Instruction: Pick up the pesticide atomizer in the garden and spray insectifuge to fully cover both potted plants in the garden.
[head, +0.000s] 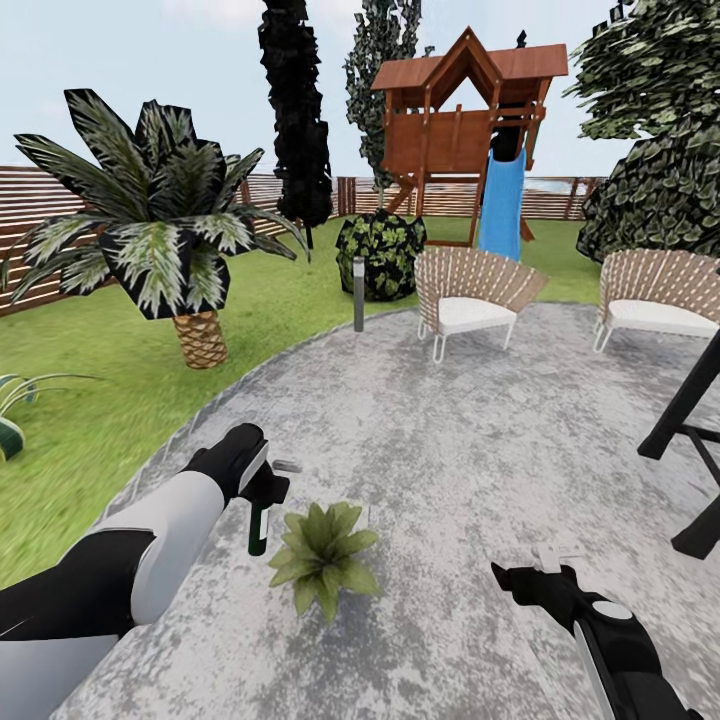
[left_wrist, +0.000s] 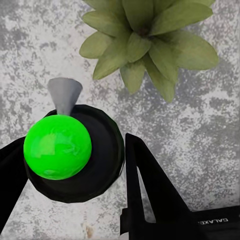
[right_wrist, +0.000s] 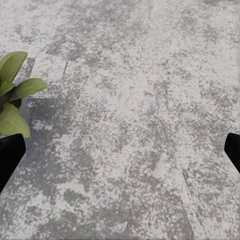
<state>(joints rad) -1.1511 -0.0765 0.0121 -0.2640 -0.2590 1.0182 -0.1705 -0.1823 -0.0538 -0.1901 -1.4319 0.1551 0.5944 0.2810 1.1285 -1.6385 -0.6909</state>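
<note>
The pesticide atomizer hangs upright over the paved patio of the garden, with my left gripper shut on its neck and its grey nozzle pointing right. In the left wrist view the atomizer is a dark round body with a bright green blob and a grey cone, between two black fingers. One potted plant, a rosette of pointed green leaves, stands just right of and below the bottle. My right gripper is open and empty over bare paving, with the plant's leaves at the side.
A grey bollard lamp stands at the patio's far edge. Two wicker chairs sit at the back. A black stand leans in at the right. A palm and lawn lie to the left, a fence and playhouse behind.
</note>
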